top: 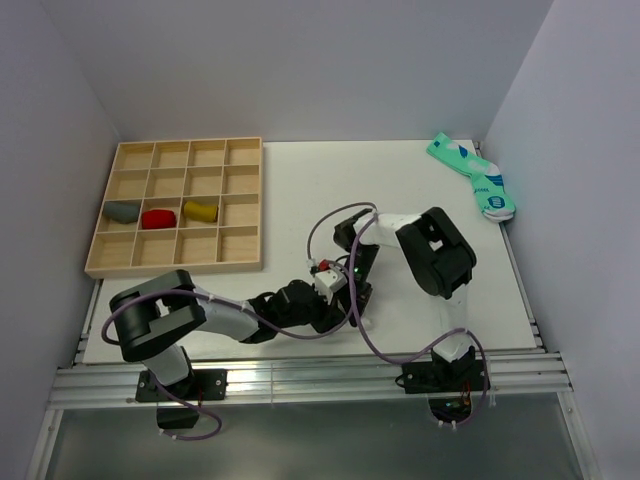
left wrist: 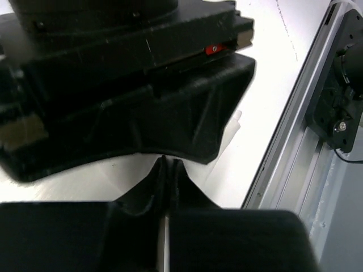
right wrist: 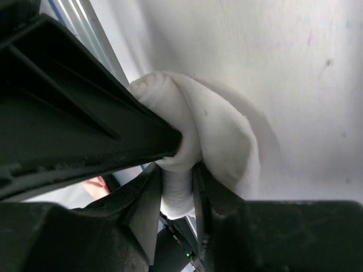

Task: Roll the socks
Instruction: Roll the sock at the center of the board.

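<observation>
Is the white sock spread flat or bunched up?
Bunched up. The right wrist view shows the white sock as a rounded, folded bundle, its lower part pinched by the right gripper.

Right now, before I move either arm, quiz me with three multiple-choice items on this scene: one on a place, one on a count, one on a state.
1. Where do the teal socks lie?
A. At the near edge, between the arm bases
B. At the far right corner of the table
C. Against the left wall

2. How many bundles sit in the wooden tray?
A. One
B. Five
C. Three

3. What is the right gripper doing?
A. Shut on the white sock
B. Standing wide open and empty
C. Shut on a red bundle

Answers:
1 B: the top view shows them up by the right wall.
2 C: a grey bundle, a red bundle and a yellow bundle fill three neighbouring compartments of one row.
3 A: the right wrist view shows white fabric pinched between its fingers.
</observation>
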Motion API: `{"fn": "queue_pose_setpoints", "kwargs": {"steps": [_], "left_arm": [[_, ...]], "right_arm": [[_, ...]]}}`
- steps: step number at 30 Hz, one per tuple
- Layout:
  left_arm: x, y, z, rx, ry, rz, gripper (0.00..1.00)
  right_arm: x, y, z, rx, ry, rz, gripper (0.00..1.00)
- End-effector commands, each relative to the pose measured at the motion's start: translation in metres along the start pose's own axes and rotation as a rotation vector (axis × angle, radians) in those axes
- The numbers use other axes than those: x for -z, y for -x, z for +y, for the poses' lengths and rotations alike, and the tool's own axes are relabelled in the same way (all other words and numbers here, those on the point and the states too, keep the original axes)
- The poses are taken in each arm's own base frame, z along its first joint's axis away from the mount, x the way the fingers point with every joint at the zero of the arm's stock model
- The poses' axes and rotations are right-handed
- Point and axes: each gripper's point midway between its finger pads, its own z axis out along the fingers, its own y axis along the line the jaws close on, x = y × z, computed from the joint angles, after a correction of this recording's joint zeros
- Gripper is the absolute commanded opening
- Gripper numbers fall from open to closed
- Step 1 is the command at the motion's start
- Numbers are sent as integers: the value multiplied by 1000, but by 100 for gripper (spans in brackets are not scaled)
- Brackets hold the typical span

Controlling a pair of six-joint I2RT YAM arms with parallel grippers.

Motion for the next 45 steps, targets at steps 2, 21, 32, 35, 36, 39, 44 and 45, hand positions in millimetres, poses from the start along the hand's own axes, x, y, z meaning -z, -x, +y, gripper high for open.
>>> {"fn": "queue_pose_setpoints", "kwargs": {"steps": [2, 21, 32, 35, 36, 39, 44, 45], "left_arm": [[-7, -37, -1, 30, -16, 159, 0], [-12, -70, 29, 269, 30, 295, 0], [-18, -71, 40, 445, 20, 360, 0], [-17, -65, 41, 500, 17, 374, 0], [-15, -67, 40, 519, 18, 394, 0], [-18, -62, 38, 553, 17, 415, 0], [-16, -59, 28, 654, -22, 473, 0], [-16, -60, 28, 668, -24, 485, 0]], "right_arm": [[5, 33, -49, 153, -255, -117, 36], [93, 45, -49, 149, -518, -434, 52], [126, 15, -38, 249, -606, -551, 53], [121, 6, -36, 281, -600, -552, 52], [124, 5, -33, 298, -620, -566, 51], [123, -1, -34, 331, -666, -576, 51], [105, -17, -17, 457, -624, -547, 51], [102, -20, -16, 474, -622, -544, 52]]}}
